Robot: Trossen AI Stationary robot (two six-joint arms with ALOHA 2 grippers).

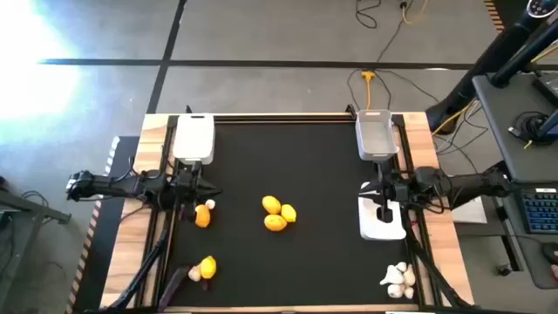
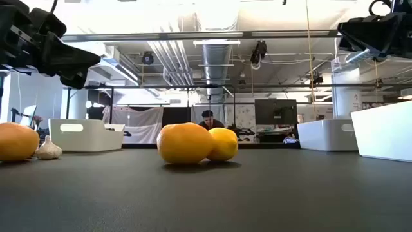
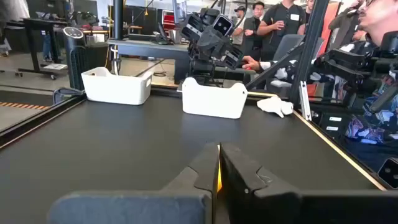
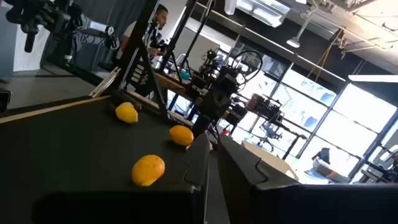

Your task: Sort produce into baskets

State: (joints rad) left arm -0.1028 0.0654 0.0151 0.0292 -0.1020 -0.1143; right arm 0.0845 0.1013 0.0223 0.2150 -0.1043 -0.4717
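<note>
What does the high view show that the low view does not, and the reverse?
Only the high view shows the garlic bulbs heaped at the table's near right corner and the lemon near the front left. Only the low view shows the room behind, with a person at a desk. Both share the clustered lemons mid-table, the orange fruit on the left and white baskets.

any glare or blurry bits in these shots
High view: strong white glare washes out the floor at the upper left. Low view: the nearest lemon is fairly sharp, the room behind softer. Left wrist view: the left gripper is close and blurred. Right wrist view: bright windows behind, right gripper dark and soft.
</note>
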